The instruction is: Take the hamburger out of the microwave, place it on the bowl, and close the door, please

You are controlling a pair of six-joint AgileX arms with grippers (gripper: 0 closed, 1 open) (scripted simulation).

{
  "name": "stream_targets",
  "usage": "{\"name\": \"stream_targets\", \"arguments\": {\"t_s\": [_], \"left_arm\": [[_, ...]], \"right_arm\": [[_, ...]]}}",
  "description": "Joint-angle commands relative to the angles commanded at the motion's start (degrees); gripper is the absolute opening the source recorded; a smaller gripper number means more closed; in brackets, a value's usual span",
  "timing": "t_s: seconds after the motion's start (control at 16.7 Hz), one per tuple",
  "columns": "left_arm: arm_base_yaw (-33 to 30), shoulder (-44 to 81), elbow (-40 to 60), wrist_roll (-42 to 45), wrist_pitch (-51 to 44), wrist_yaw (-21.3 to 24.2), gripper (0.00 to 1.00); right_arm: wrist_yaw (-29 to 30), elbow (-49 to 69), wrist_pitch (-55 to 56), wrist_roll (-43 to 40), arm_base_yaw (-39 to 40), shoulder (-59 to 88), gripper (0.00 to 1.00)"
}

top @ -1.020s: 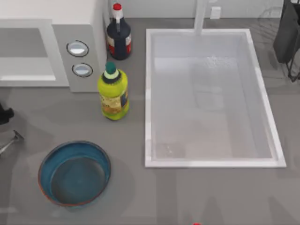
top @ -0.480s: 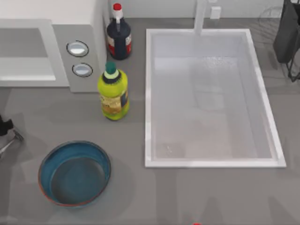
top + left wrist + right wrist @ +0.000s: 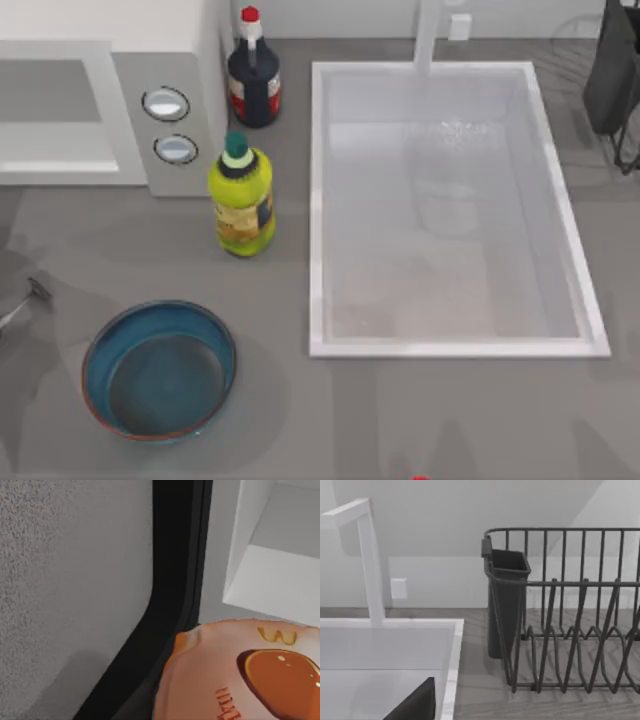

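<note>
The white microwave [image 3: 120, 60] stands at the back left with its cavity [image 3: 50, 105] open and bare. A thin pale bar [image 3: 30, 297] at the left edge looks like the end of the swung-out door. The blue bowl [image 3: 159, 369] sits empty near the front left. In the left wrist view the hamburger [image 3: 235, 675], pale with an orange-red spot, hangs very close under the camera against a black finger [image 3: 172, 605], so my left gripper is shut on it, with the microwave's white corner [image 3: 265, 575] behind. My right gripper [image 3: 415, 707] is parked by the sink.
A yellow-green bottle [image 3: 241, 198] and a dark bottle with a red cap [image 3: 253, 75] stand right of the microwave. The white sink [image 3: 455, 345] with its tap [image 3: 370, 560] takes the middle and right. A black dish rack [image 3: 565, 610] stands at the far right.
The dark left gripper at the top view's left edge slid toward the front and out past that edge. Bowl, bottles and microwave have not moved.
</note>
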Motion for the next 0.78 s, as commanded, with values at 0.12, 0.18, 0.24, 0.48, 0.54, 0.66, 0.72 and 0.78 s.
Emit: {"name": "stream_targets", "arguments": {"t_s": [0.12,0.18,0.24,0.48,0.54,0.66,0.72,0.78], "left_arm": [[-0.9,-6.8,-0.2,0.2,-7.7,0.1,0.0],[-1.8,-9.5,-0.2,0.4,-11.0,0.2,0.0],[-2.7,-11.7,-0.1,0.7,-13.7,0.3,0.0],[-5.5,-15.9,0.5,1.9,-19.0,0.2,0.0],[-5.5,-15.9,0.5,1.9,-19.0,0.2,0.0],[-5.5,-15.9,0.5,1.9,-19.0,0.2,0.0],[-5.6,-15.5,0.3,2.0,-18.9,0.2,0.0],[-5.7,-15.5,0.3,1.9,-19.0,0.1,0.0]], "right_arm": [[0.0,0.0,0.0,0.0,0.0,0.0,1.0],[0.0,0.0,0.0,0.0,0.0,0.0,1.0],[0.0,0.0,0.0,0.0,0.0,0.0,1.0],[0.0,0.0,0.0,0.0,0.0,0.0,1.0],[0.0,0.0,0.0,0.0,0.0,0.0,1.0],[0.0,0.0,0.0,0.0,0.0,0.0,1.0],[0.0,0.0,0.0,0.0,0.0,0.0,1.0],[0.0,0.0,0.0,0.0,0.0,0.0,1.0]]}}
